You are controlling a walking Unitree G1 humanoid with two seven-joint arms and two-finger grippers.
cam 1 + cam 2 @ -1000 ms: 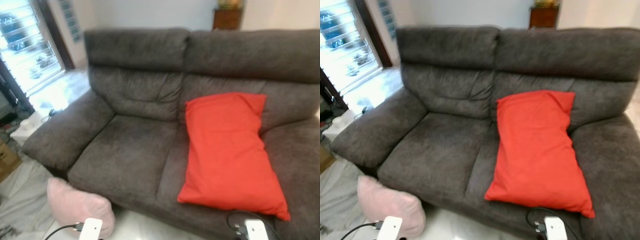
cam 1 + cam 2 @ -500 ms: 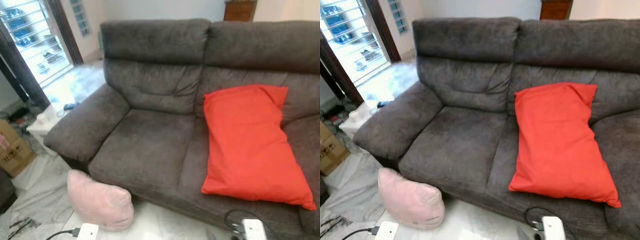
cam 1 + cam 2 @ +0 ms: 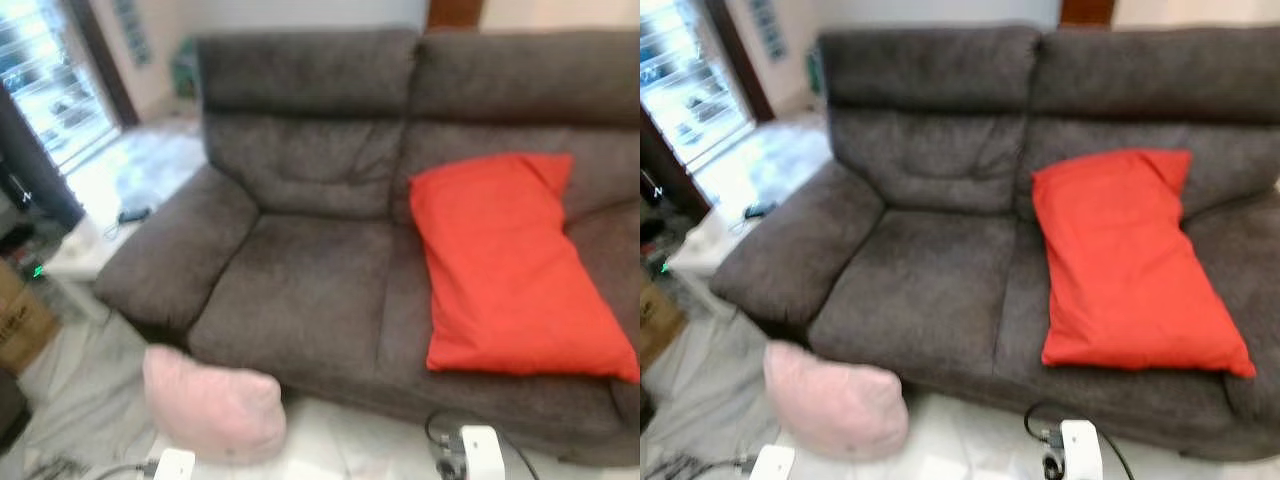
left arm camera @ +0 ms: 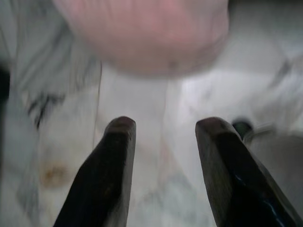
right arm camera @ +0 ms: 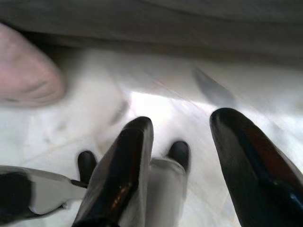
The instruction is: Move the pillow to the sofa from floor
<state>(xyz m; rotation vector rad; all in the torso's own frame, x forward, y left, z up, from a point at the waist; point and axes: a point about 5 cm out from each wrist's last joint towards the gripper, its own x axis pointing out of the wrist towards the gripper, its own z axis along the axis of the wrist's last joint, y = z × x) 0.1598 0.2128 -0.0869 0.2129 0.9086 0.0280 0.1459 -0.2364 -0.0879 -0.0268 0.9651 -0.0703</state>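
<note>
At the bottom edge of the head view I see the white wrist housing of my left arm [image 3: 174, 465] at lower left and that of my right arm [image 3: 480, 453] at lower right with a black cable looped beside it; through the left wrist camera the left gripper [image 4: 163, 124] hangs above the pale marble floor [image 4: 142, 156] with its two black fingers apart and nothing between them; the right gripper [image 5: 182, 124] likewise hangs over the floor, fingers spread and empty; just beyond the left gripper lies the pink pillow [image 3: 213, 403], resting on the floor at lower left of the frame, close against the front of the dark grey sofa [image 3: 300, 290] below its left armrest; further up, a red pillow [image 3: 510, 270] leans on the sofa's right seat and backrest; at the far upper left a bright window [image 3: 45, 80] glares, with a cardboard box [image 3: 18, 325] at the left edge; the whole view is somewhat blurred.
</note>
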